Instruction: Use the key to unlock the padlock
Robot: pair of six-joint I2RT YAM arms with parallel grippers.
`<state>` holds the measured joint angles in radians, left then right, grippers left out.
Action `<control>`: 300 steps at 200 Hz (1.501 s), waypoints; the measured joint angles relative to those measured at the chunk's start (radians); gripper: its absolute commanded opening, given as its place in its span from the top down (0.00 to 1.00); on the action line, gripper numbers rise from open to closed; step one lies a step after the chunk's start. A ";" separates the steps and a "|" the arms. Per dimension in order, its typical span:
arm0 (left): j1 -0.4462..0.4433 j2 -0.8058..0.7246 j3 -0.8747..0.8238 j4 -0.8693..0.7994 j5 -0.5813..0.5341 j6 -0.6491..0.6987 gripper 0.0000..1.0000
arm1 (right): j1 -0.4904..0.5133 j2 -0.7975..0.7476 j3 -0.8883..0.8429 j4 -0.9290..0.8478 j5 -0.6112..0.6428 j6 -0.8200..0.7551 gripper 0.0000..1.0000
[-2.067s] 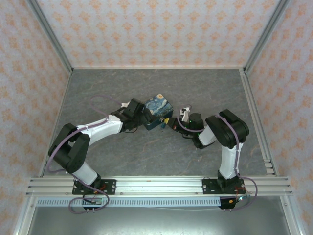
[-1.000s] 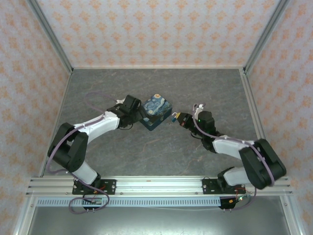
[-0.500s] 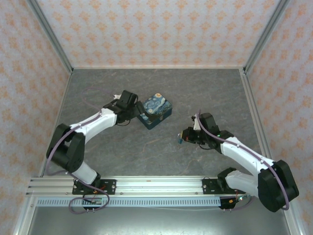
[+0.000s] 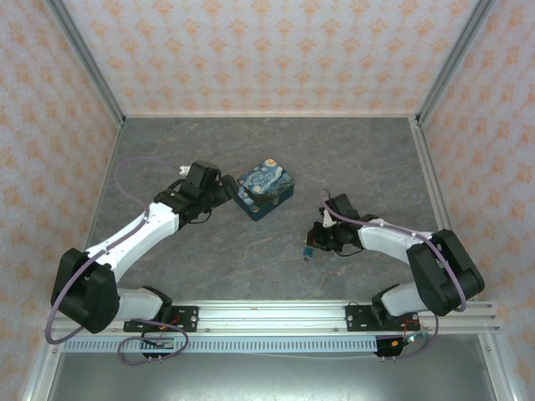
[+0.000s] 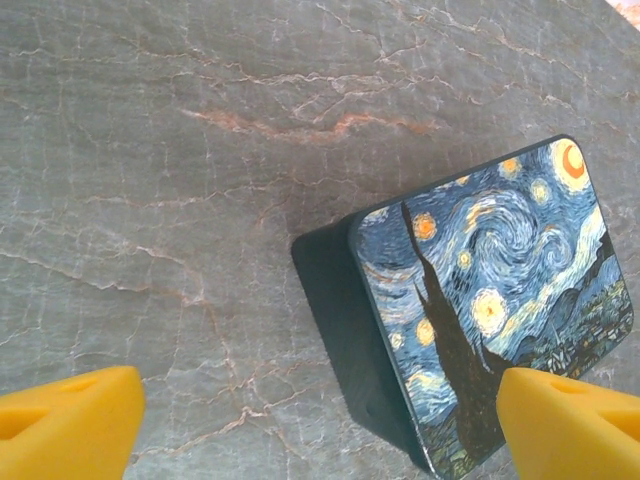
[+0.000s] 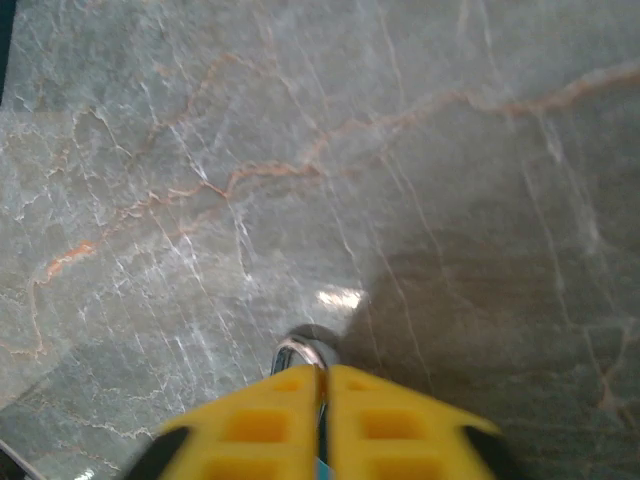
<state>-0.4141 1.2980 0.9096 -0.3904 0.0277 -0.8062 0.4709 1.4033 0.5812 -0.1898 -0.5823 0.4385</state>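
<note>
The desk (image 4: pixel 251 280) looked like grey veined stone, smooth and mostly matt, with a faint sheen under the right gripper (image 6: pixel 322 376). The box (image 5: pixel 490 300) had a smooth printed lid with a slight gloss, and its dark sides were duller. On the left gripper (image 5: pixel 318 425) the yellow pads (image 5: pixel 70 420) looked like matt plastic (possibly foam). A small ring (image 6: pixel 303 352) was bright polished metal. The key (image 4: pixel 308 249) had a teal, plastic-looking head. The rail (image 4: pixel 267 316) was brushed metal.
</note>
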 measured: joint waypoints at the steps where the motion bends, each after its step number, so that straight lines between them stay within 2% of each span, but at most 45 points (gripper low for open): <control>1: 0.000 0.000 0.000 0.000 0.000 0.000 0.08 | 0.000 0.000 0.001 0.000 0.002 -0.002 0.69; 12: 0.000 -0.018 -0.003 -0.012 -0.003 0.001 0.08 | 0.000 -0.006 0.020 -0.001 0.022 -0.005 0.61; 62: 0.000 -0.156 -0.024 -0.033 -0.066 0.047 0.08 | -0.044 -0.168 0.097 -0.077 0.184 -0.101 0.40; 80: 0.000 -0.211 -0.048 -0.032 -0.124 0.101 0.08 | -0.083 -0.266 0.103 -0.103 0.280 -0.153 0.25; 103: 0.000 -0.277 -0.093 -0.008 -0.245 0.188 0.08 | -0.124 -0.392 0.101 -0.109 0.439 -0.264 0.00; 124: 0.000 -0.322 -0.137 0.048 -0.359 0.285 0.08 | -0.170 -0.491 0.053 -0.026 0.556 -0.362 0.01; 145: 0.000 -0.341 -0.189 0.132 -0.460 0.399 0.08 | -0.229 -0.509 -0.047 0.114 0.637 -0.427 0.01; 173: 0.000 -0.342 -0.256 0.223 -0.569 0.548 0.07 | -0.320 -0.375 -0.171 0.342 0.674 -0.452 0.01; 196: 0.007 -0.332 -0.331 0.348 -0.613 0.665 0.07 | -0.346 -0.233 -0.238 0.558 0.676 -0.477 0.01; 227: 0.048 -0.267 -0.431 0.514 -0.609 0.774 0.07 | -0.370 -0.079 -0.259 0.795 0.645 -0.519 0.01; 262: 0.104 -0.210 -0.512 0.675 -0.553 0.826 0.06 | -0.417 0.064 -0.257 0.985 0.583 -0.529 0.01; 300: 0.152 -0.109 -0.552 0.843 -0.475 0.843 0.07 | -0.462 0.123 -0.200 0.967 0.537 -0.512 0.01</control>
<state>-0.2619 1.1889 0.3576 0.4530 -0.4473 0.0364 0.0086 1.5261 0.3809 0.7776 -0.0452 -0.0731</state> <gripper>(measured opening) 0.936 0.992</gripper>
